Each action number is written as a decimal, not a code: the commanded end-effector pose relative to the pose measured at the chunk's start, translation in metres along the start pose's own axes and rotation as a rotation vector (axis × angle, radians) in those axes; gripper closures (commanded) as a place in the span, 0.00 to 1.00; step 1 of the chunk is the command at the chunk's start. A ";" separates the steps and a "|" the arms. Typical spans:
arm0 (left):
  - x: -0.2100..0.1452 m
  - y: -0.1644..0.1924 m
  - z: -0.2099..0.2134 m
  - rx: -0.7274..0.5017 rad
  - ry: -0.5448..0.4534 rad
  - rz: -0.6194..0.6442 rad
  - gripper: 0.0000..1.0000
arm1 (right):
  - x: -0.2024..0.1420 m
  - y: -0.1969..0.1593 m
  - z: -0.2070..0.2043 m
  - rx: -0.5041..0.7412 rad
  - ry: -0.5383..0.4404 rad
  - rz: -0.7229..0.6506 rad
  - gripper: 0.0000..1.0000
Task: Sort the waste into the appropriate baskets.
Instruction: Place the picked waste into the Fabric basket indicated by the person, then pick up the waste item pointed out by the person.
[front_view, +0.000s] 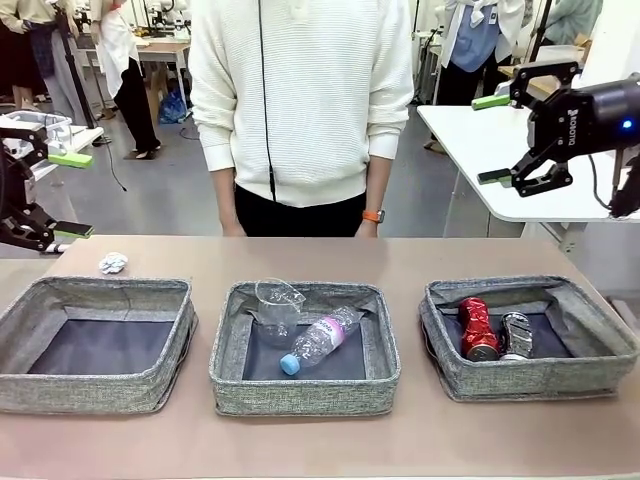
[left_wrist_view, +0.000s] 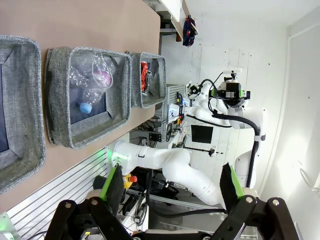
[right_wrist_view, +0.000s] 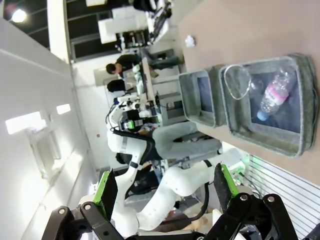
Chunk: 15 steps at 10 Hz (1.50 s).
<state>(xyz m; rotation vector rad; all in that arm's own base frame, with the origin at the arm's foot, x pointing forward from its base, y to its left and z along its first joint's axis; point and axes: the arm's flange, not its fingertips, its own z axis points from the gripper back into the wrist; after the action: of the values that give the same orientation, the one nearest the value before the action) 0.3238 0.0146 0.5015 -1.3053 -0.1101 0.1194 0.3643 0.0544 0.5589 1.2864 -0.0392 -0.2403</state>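
With both the left claw (front_view: 62, 195) and right claw (front_view: 497, 139) spread and empty, the paper ball (front_view: 113, 263) on the table just below the left claw may slip from a shallow pinch.

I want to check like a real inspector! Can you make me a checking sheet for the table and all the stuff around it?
Surface: brown table, bare around the baskets.
Job's things: left basket holds nothing; middle basket holds the clear plastic cup and the bottle with blue cap; right basket holds the red can and the crushed silver can; the paper ball lies on the table behind the left basket.
Clutter: nothing seen.
Grippers: left claw and right claw are open, holding nothing, up at the table's sides.
Cables: a dark cord hangs down the person's white sweater.
Surroundings: a person stands at the far side; a white table behind.
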 end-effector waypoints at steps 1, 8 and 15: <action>-0.001 -0.001 0.000 -0.013 0.002 -0.016 0.00 | 0.000 0.004 -0.002 0.032 0.004 -0.016 0.00; -0.001 -0.001 0.000 -0.013 0.002 -0.016 0.00 | 0.000 0.004 -0.002 0.032 0.004 -0.016 0.00; -0.001 -0.001 0.000 -0.013 0.002 -0.016 0.00 | 0.000 0.004 -0.002 0.032 0.004 -0.016 0.00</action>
<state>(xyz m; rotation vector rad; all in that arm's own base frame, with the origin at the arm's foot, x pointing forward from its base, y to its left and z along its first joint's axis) 0.3238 0.0146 0.5015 -1.3053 -0.1101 0.1194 0.3642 0.0544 0.5588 1.2866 -0.0384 -0.2400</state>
